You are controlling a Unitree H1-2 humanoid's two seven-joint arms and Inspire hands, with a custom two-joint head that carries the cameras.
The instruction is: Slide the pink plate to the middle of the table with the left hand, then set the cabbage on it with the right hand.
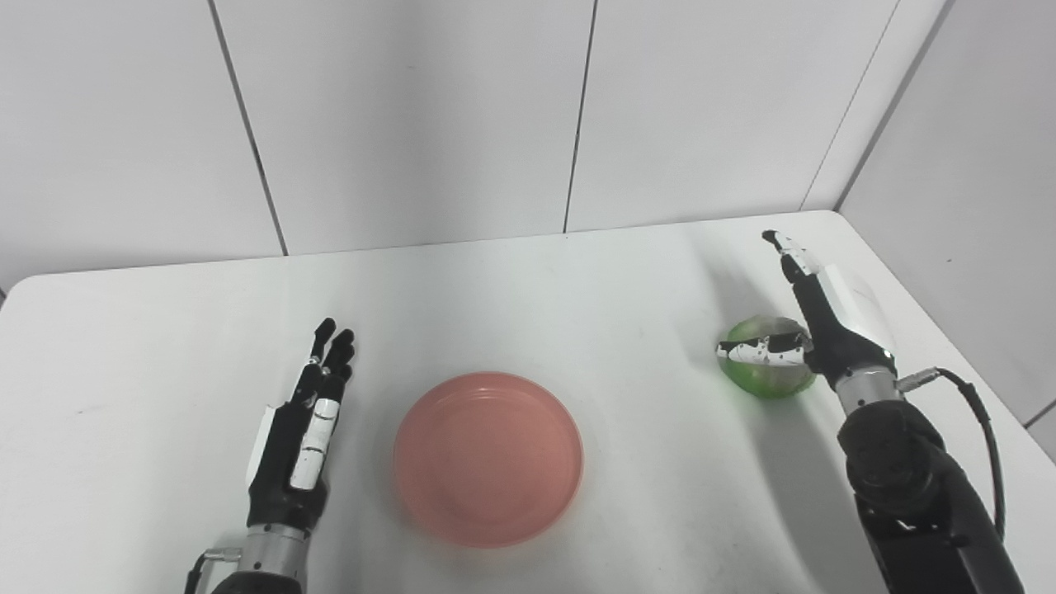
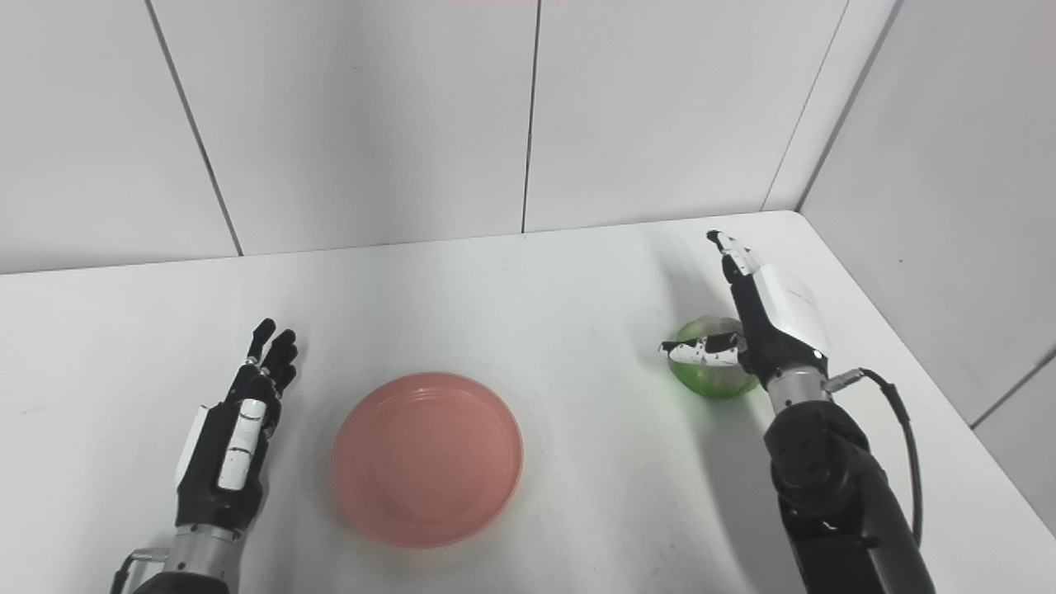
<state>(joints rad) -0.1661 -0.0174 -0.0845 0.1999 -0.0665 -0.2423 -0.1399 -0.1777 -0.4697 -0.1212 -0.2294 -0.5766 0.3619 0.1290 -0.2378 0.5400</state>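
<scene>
Nearest the lower edge of the frame, the pink plate (image 1: 488, 459) lies flat on the white table (image 1: 536, 280), a little left of the frame's centre and empty. By the look of it, it already sits about mid-table, so the sliding step seems done or nearly so.

To the plate's left, in the lower left of the frame, the left hand (image 1: 302, 437) rests with its fingers (image 1: 332, 351) straight and pressed close together, pointing toward the top of the frame. It holds nothing and stands apart from the plate's rim, with bare table between them.

Farther back, at the right of the frame, the cabbage (image 1: 767, 367) sits on the table, a round green ball with no clear long axis. The right hand (image 1: 817, 322) is at it from the right side: the thumb lies across the front of the cabbage, while the fingers (image 1: 785, 247) stretch straight up toward the upper left, not curled round it. So the hand is spread, flanking the cabbage rather than clasping it; whether the palm touches cannot be told.

The relation that matters: the cabbage lies just left of the right palm, under the thumb, and the plate lies well apart to the lower left of it. The right hand is plainly the nearer one. The next move likely calls for the fingers to close round the ball, then a carry leftward and toward the frame's bottom.
</scene>
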